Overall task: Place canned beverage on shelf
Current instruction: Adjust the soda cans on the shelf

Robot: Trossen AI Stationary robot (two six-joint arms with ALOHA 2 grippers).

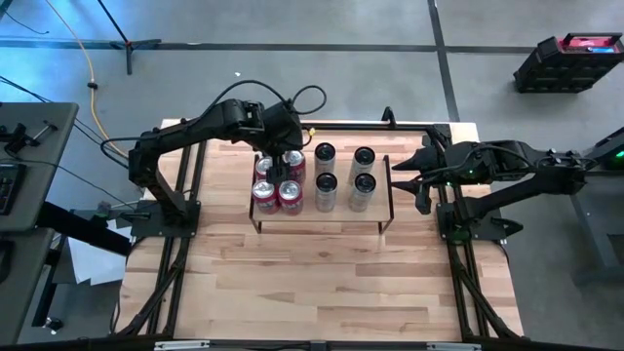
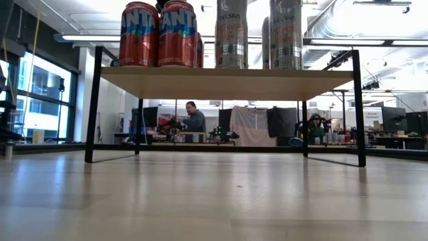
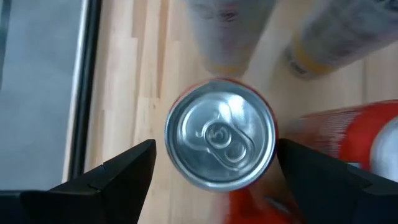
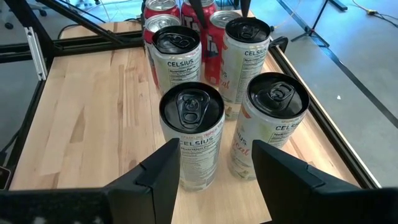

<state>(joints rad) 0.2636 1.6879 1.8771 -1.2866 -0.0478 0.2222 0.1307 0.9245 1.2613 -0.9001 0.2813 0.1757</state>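
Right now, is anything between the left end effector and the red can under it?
Nothing visible. The left end effector is open straight above the red can on the shelf, one finger on each side of its top, gaps clear. Another red can stands close beside one finger.

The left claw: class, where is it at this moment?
In the high view the left claw hangs open over the red cans at the left end of the shelf; its wrist view looks straight down on one can top.
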